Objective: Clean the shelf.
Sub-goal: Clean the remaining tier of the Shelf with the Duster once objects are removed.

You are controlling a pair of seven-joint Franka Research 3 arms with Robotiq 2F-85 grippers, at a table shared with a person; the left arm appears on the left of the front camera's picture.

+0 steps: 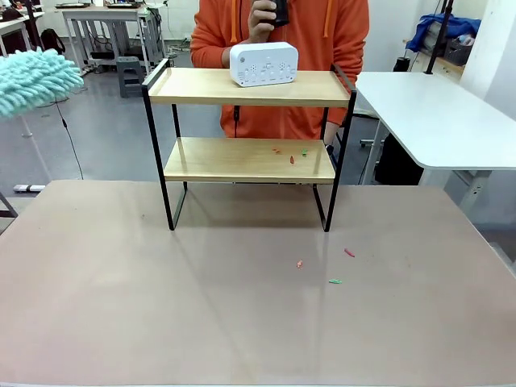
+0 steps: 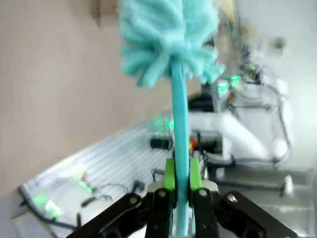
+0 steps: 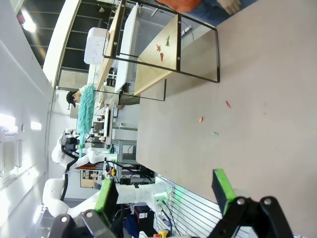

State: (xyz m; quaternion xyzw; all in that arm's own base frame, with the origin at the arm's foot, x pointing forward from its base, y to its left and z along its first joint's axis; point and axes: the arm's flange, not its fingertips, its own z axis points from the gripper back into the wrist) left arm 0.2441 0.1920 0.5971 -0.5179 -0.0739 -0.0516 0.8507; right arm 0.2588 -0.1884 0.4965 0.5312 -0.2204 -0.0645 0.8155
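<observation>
- On the top board of the shelf (image 1: 234, 160) sits 1 white boxy device (image 1: 264, 64), right of the board's middle; the bottom board carries a few small red and green scraps (image 1: 292, 159) toward its right half.
- The shelf stands on the far middle of the brown table (image 1: 161, 322): 2 light wooden boards in a thin black metal frame with 4 legs, upright and level.
- Its long axis runs from left to right across the front view, its open front facing the robot's side.
- In front of the shelf, toward its right legs, 3 more loose scraps (image 1: 334, 280) lie on the table.
- Just behind the shelf stands a person in an orange hoodie (image 1: 339, 32), one hand (image 1: 262, 20) raised with a dark object.
- Well to the left of the shelf, at about the height of its top board, hangs the fluffy teal duster (image 1: 36, 79).
- The left gripper (image 2: 182, 173) is pressed together on the duster's teal handle.
- The right gripper (image 3: 164, 189) is spread wide, holding nothing, on the near side of the shelf, well apart from it.
</observation>
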